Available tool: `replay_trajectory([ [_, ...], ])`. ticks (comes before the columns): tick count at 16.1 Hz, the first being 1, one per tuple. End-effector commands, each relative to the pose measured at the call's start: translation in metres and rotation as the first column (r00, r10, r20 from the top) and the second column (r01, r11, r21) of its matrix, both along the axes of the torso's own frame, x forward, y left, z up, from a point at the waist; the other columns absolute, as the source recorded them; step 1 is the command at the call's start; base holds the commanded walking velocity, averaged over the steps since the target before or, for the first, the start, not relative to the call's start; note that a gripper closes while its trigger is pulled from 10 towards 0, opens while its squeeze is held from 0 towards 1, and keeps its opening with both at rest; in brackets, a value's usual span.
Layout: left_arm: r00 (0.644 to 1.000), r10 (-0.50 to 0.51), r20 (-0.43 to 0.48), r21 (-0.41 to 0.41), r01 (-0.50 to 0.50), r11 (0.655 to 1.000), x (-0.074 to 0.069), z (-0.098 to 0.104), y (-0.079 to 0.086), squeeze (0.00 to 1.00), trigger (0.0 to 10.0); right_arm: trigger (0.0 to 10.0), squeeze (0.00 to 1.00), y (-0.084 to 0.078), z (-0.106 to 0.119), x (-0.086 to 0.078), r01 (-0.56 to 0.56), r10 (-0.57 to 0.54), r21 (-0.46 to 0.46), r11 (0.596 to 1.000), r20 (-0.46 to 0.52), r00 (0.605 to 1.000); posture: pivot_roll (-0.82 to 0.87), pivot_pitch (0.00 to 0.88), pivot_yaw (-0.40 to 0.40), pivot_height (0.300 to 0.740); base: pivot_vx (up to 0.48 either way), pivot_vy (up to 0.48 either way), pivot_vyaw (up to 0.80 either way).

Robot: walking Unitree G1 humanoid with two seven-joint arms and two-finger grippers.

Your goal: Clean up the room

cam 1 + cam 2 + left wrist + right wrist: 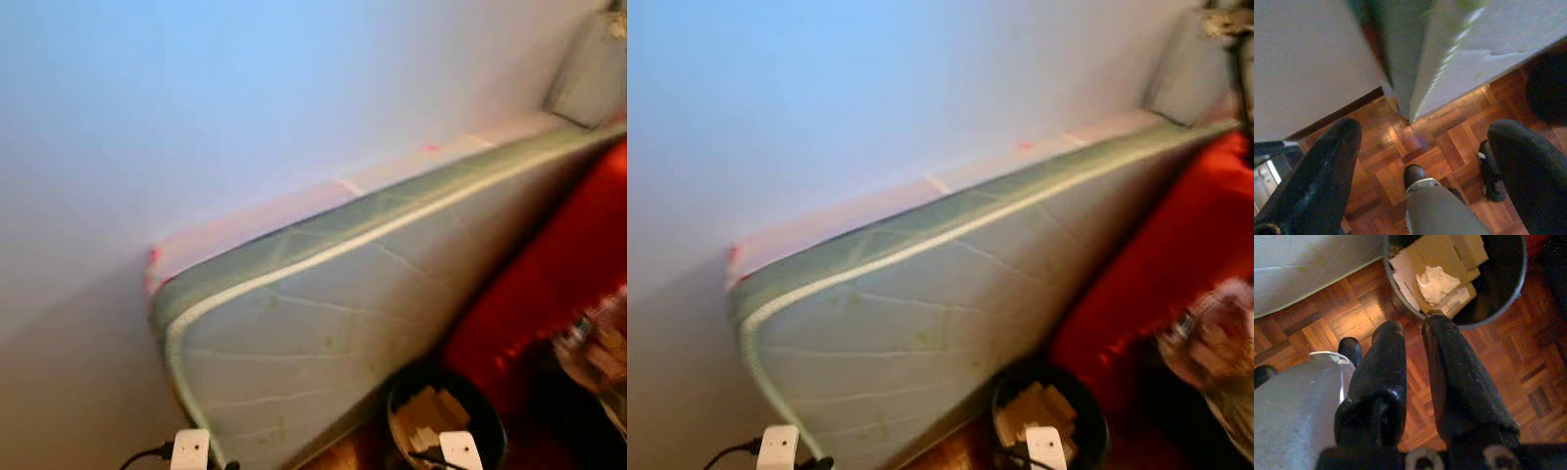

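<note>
A black round waste bin stands on the parquet floor, holding pieces of cardboard and a crumpled white paper. My right gripper hangs just above the floor beside the bin's rim, fingers shut with nothing between them. My left gripper hangs over the parquet near the lower corner of a mattress, fingers open and empty. In the eye views the bin sits low, in front of the mattress.
The pale green mattress leans on its long edge against the white wall. A red sofa or cover lies to its right, with blurred clutter on it. A grey cushion rests at the far end. My own feet stand on the parquet.
</note>
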State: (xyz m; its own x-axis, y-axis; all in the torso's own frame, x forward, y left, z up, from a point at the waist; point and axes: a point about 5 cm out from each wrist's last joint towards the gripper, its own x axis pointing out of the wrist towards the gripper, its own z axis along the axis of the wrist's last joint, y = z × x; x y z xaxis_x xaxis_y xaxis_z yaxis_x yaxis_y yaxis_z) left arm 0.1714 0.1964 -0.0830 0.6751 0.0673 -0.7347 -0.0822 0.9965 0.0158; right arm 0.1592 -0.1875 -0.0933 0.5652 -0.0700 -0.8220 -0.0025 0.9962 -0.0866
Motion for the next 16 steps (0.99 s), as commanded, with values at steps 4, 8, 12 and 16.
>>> replay_trajectory([
  [4, 0.986, -0.007, -0.164, 0.078, 0.020, 0.997, 0.000, 0.002, 0.035, 0.00, 10.0, 10.0, 0.00, -0.019, 0.015, 0.032, 0.198, -0.201, 0.204, 0.959, -0.007, 0.980, 0.06, 0.000, 0.036, 0.740, 0.000, 0.000, -0.77],
  [8, 0.987, -0.049, -0.154, 0.067, 0.060, 0.996, 0.011, 0.000, 0.005, 0.00, 10.0, 10.0, 0.00, -0.019, 0.015, 0.032, 0.206, -0.211, 0.204, 0.957, 0.001, 0.977, 0.06, 0.000, 0.036, 0.740, 0.000, 0.000, -0.18],
  [12, 0.987, -0.039, -0.159, 0.095, 0.055, 0.994, 0.008, 0.002, 0.023, 0.00, 10.0, 10.0, 0.00, -0.019, 0.016, 0.032, 0.216, -0.223, 0.200, 0.956, 0.014, 0.975, 0.06, 0.000, 0.034, 0.740, 0.000, 0.000, 0.00],
  [16, 0.986, -0.033, -0.166, 0.111, 0.052, 0.992, 0.004, 0.004, 0.038, 0.00, 10.0, 10.0, 0.00, -0.021, 0.015, 0.031, 0.204, -0.205, 0.170, 0.964, -0.009, 0.979, 0.05, 0.000, 0.029, 0.740, 0.000, -0.067, -0.15],
])
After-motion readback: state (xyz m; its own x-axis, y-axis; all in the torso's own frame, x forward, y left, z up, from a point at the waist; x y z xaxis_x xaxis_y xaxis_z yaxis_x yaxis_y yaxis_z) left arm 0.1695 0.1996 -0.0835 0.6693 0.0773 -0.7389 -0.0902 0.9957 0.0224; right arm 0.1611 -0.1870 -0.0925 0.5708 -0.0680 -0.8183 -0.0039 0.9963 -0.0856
